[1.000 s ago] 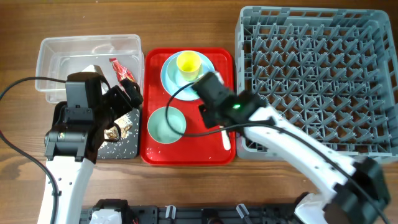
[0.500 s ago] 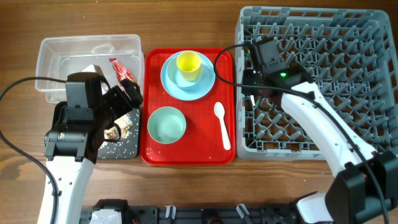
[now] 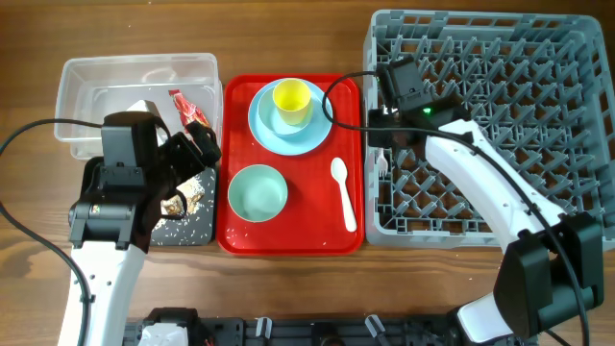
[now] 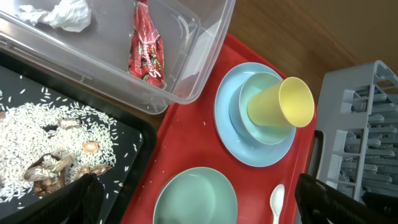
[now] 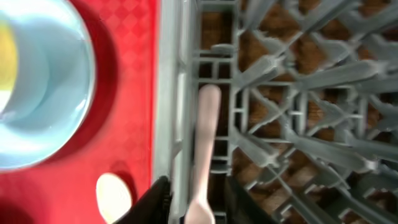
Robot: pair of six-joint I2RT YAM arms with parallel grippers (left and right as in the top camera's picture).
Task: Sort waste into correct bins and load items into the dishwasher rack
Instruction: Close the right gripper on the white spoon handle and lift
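Two arms reach in from the near edge, and much of what they cover cannot be seen. The grey dishwasher rack fills the right side, its far right edge cut off by the overhead view. The right arm reaches over the rack's near edge to its left edge. The red tray lies just left of the rack. Left of that tray is the clear tub, with the black tray in front of it, mostly hidden under the left arm. On the red tray the light blue plate sits at the back with the yellow cup on it. The pale green bowl stands in front and the white spoon lies along the right side. The white fork lies in the rack's left edge row, between the two dark fingers of the right gripper. That view is blurred, but the fingers only flank the fork and do not pinch it. The left gripper hangs with its fingers spread wide, holding nothing, above the edge where the black tray meets the red tray. The red-and-white wrapper lies in the clear tub. The white tissue lies there too, partly cropped at the top of the wrist view. Brownish food scraps rest among white grains in the black tray, partly behind a fingertip.
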